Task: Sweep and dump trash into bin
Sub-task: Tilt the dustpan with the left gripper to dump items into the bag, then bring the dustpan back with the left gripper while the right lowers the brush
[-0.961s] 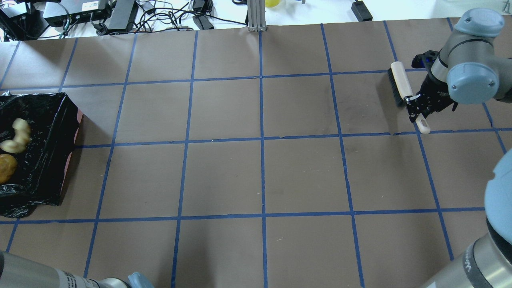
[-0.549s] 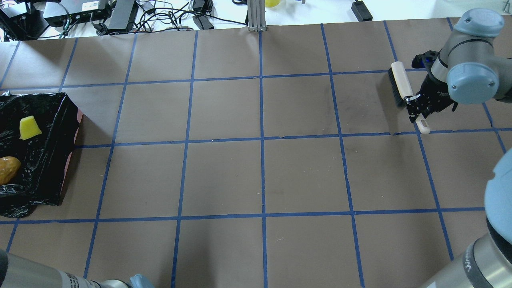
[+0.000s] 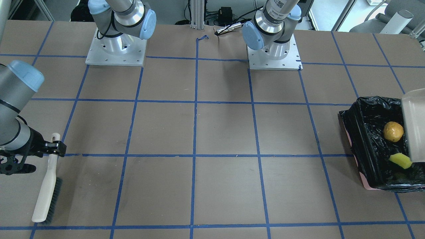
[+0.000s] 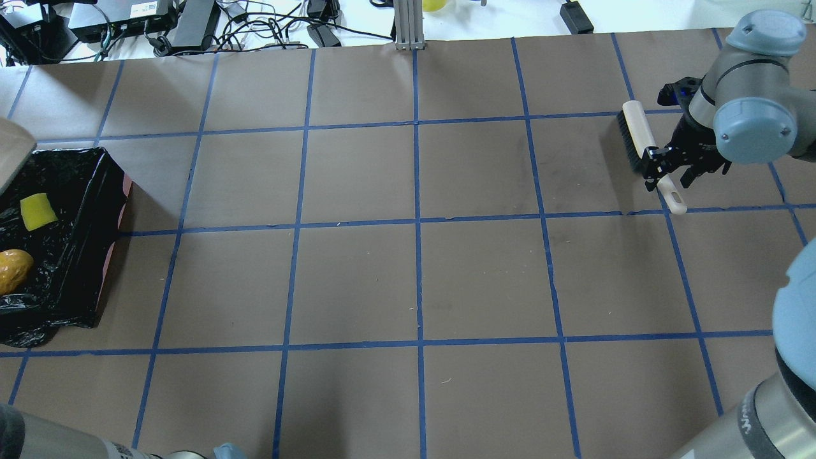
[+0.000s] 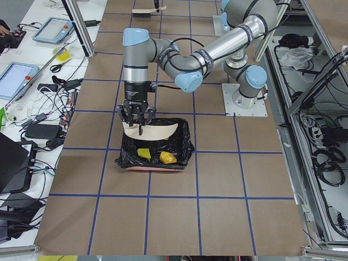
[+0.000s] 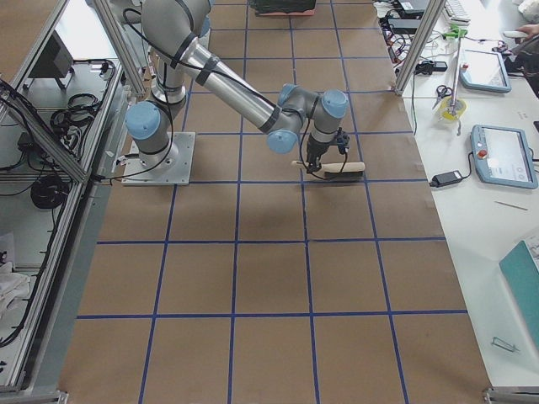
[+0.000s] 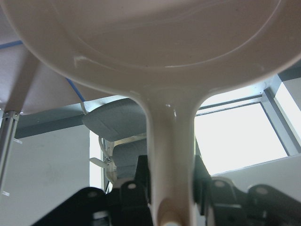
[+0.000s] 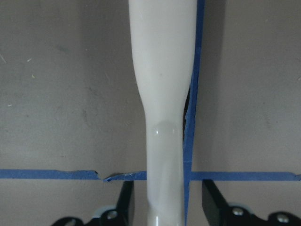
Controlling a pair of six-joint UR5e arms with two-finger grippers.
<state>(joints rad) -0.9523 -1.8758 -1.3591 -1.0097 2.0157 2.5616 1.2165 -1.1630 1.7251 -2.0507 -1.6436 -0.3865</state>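
Observation:
The bin (image 4: 76,255), lined with black plastic, stands at the table's left end and also shows in the front view (image 3: 365,132). Inside lie the golden-brown lump (image 4: 13,269) and the yellow wedge (image 4: 38,211). The croissant piece is hidden. My left gripper (image 7: 171,176) is shut on the handle of the beige dustpan (image 5: 152,130), which is tipped over the bin. My right gripper (image 4: 666,172) is open, its fingers (image 8: 124,202) standing either side of the white handle of the brush (image 4: 637,137) without touching it. The brush lies on the table.
The table is brown paper with a blue tape grid. The brush (image 3: 46,189) lies near the table's right end. Cables and electronics (image 4: 159,25) sit beyond the far edge, and a metal post (image 4: 408,25) stands at the far middle.
My right gripper has opened off the brush handle. The croissant piece seen in the bin has gone from view, the yellow wedge has landed there, and the dustpan's edge has come into the overhead view.

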